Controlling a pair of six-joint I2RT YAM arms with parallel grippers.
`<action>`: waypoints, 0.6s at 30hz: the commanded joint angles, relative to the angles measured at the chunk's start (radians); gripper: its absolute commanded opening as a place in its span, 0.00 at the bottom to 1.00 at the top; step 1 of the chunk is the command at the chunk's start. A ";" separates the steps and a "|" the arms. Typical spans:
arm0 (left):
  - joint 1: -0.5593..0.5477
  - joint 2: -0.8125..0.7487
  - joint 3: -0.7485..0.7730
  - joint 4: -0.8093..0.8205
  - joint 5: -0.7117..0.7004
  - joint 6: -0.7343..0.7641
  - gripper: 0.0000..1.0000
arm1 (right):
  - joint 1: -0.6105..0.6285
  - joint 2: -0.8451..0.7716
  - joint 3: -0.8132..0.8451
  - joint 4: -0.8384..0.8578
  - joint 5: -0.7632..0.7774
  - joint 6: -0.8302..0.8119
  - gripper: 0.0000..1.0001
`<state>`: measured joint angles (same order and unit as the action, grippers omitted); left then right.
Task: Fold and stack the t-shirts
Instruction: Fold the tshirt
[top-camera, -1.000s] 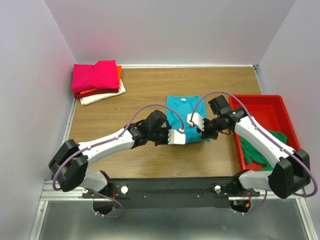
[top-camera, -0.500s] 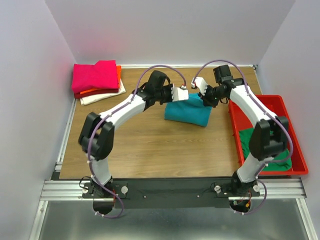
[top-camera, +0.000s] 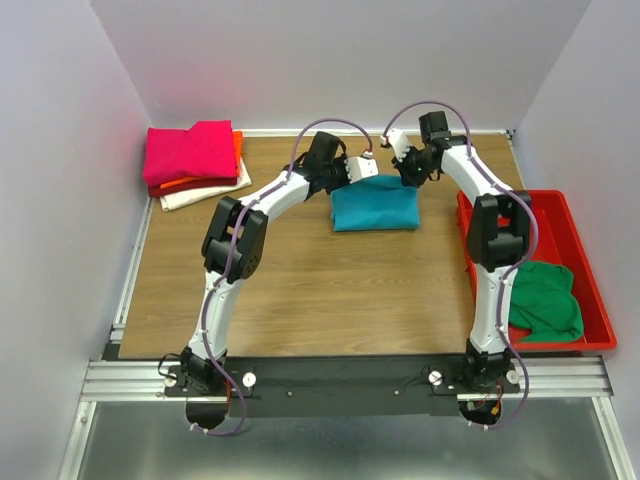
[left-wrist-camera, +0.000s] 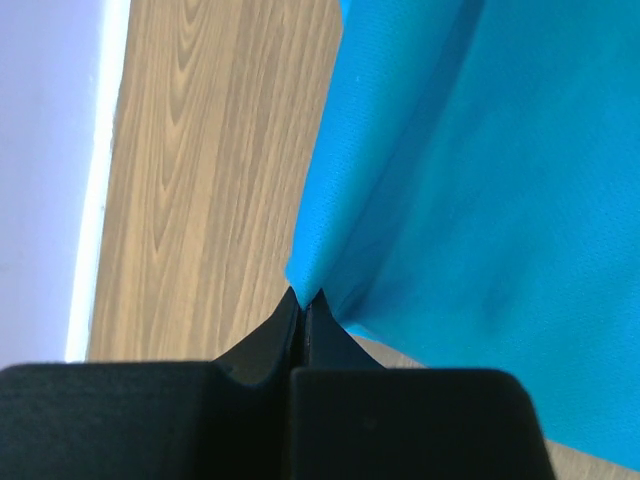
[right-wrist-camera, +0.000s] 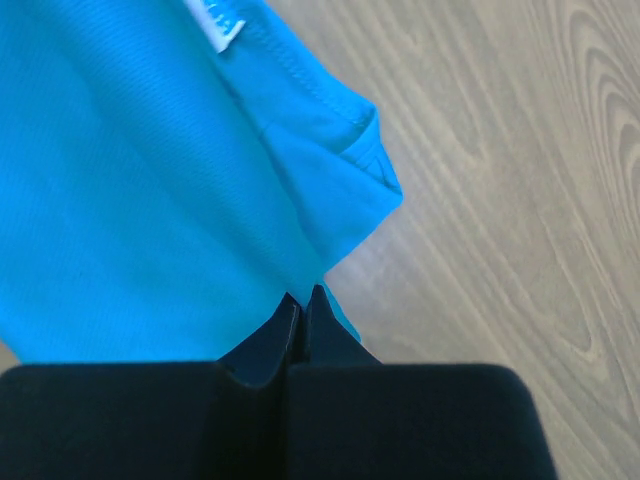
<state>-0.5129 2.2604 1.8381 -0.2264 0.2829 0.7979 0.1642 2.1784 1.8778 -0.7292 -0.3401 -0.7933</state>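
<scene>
Teal t-shirt (top-camera: 375, 208): folded, on the table (top-camera: 300, 290) toward the back.
Left gripper (left-wrist-camera: 302, 303): fingers closed, pinching its far-left corner.
Right gripper (right-wrist-camera: 302, 297): fingers closed, pinching the far-right corner (white label (right-wrist-camera: 215, 22) close by).

Bright even overhead light, soft faint shadows, sharp overhead view, wrist views slightly soft up close
</scene>
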 joint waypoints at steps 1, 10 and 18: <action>0.010 0.022 0.009 0.016 -0.073 -0.055 0.00 | -0.002 0.073 0.087 0.060 0.055 0.072 0.01; 0.016 -0.022 -0.088 0.107 -0.148 -0.106 0.00 | -0.002 0.123 0.122 0.165 -0.007 0.134 0.01; 0.022 -0.056 -0.117 0.108 -0.231 -0.186 0.00 | 0.012 0.119 0.121 0.192 -0.103 0.123 0.01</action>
<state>-0.5087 2.2738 1.7512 -0.1352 0.1284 0.6701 0.1684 2.2837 1.9636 -0.5774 -0.3981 -0.6788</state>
